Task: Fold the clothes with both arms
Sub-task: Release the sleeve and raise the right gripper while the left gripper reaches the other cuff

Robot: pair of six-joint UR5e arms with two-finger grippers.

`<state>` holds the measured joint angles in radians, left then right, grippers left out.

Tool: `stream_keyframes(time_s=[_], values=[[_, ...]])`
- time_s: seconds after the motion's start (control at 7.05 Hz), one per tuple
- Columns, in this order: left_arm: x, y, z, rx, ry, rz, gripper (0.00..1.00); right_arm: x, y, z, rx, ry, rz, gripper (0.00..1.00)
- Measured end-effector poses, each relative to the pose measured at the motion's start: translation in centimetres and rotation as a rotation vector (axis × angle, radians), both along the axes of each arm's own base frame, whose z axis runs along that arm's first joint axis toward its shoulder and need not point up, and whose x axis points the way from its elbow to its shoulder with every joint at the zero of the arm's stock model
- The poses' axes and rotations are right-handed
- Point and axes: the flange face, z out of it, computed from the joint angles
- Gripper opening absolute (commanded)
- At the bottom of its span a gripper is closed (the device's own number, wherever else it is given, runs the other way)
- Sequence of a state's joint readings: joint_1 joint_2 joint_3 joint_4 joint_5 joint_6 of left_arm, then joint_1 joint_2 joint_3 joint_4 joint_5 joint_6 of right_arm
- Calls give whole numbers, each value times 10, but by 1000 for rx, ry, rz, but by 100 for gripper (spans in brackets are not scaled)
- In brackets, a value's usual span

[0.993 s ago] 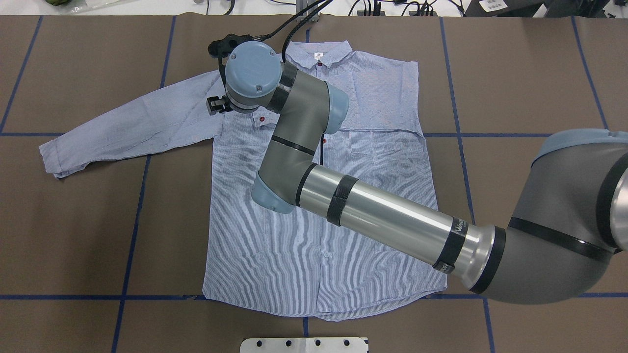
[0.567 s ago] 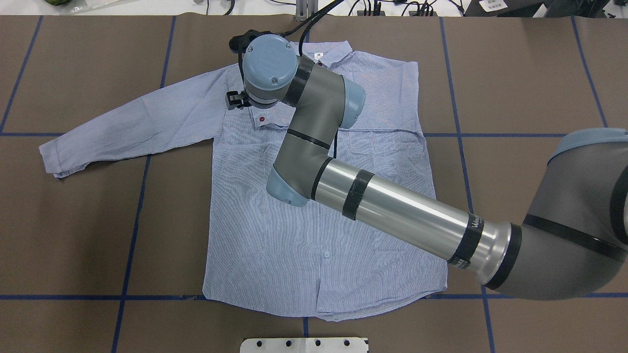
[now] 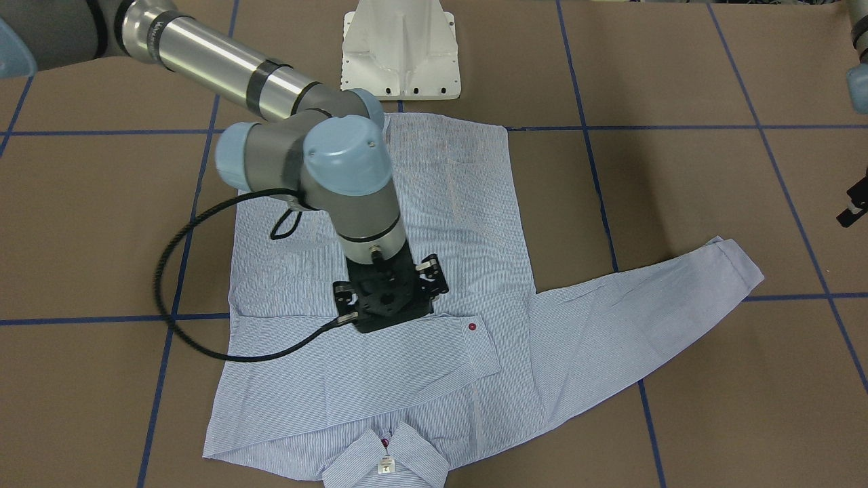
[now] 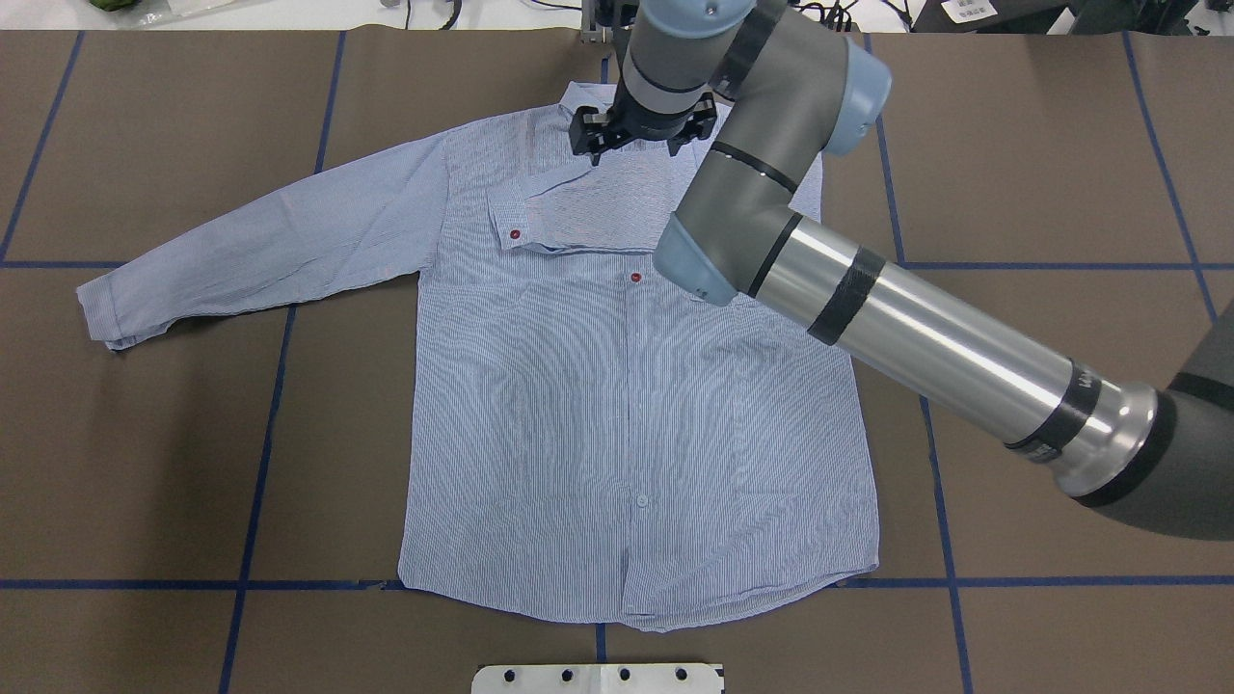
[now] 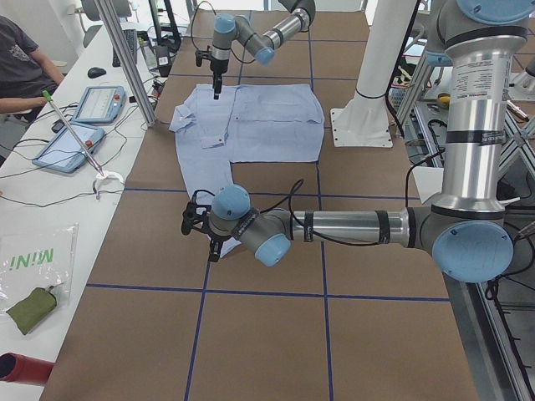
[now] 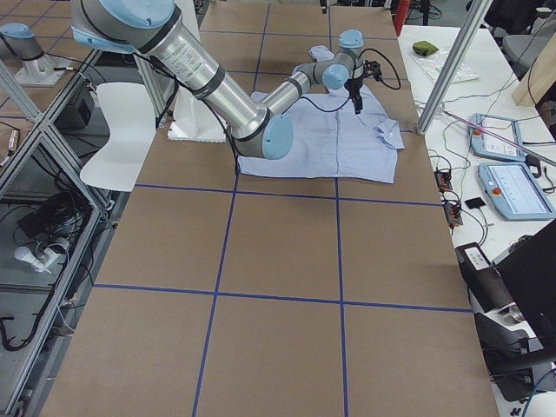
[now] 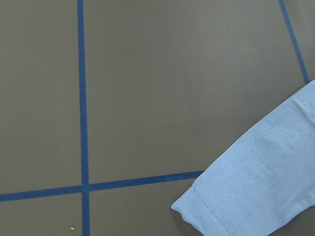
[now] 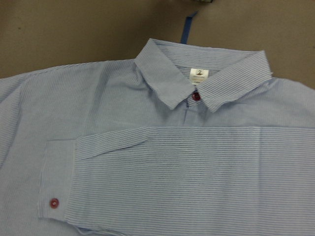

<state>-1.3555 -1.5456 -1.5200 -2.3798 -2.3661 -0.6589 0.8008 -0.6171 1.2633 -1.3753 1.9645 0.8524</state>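
Here, right pincer (image 3: 388, 301) gapes over the finely striped shirt (image 4: 578, 405) (left pincer (image 5: 192, 223): cannot tell).

A brown paper-like covering (image 4: 145, 434) lay over the whole worktop, ruled into large squares by blue tape lines (image 4: 261, 463). Along one long edge ran a white side bench (image 5: 58, 209). It carried two flat screens in light blue frames (image 5: 103, 104), a white sheet with green lettering (image 5: 33, 259), a small olive-green pouch (image 5: 31, 307) and a red cylinder (image 5: 21, 368). A slanted aluminium post (image 5: 125, 58) rose beside the bench. A person in a dark grey shirt (image 5: 21, 58) sat at its far end. On the opposite side, a white chair-like shape (image 6: 122, 130) stood above a grey floor (image 6: 35, 217) strewn with black cables.
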Motion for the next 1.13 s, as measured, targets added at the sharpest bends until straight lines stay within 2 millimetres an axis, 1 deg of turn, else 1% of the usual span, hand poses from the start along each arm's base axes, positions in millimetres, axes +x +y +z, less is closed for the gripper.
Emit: stream_keyframes(time_s=[0.14, 0.28, 0.43, 0.71, 0.85, 0.99, 1.13], values=[[19, 9, 3, -46, 27, -55, 97, 38, -6, 3, -9, 46, -29, 100], [43, 17, 6, -95, 59, -114, 94, 74, -7, 6, -14, 81, -58, 100], [66, 24, 15, -134, 80, -167, 93, 109, -2, 17, -25, 91, -72, 100], [109, 34, 36, -179, 95, -255, 85, 174, 11, 51, -38, 89, -94, 100], [130, 39, 40, -191, 95, -279, 79, 200, 12, 62, -38, 110, -113, 100], [145, 41, 43, -198, 90, -290, 68, 220, 12, 68, -47, 133, -131, 100], [154, 41, 44, -200, 84, -296, 53, 234, 11, 72, -62, 144, -143, 100]])
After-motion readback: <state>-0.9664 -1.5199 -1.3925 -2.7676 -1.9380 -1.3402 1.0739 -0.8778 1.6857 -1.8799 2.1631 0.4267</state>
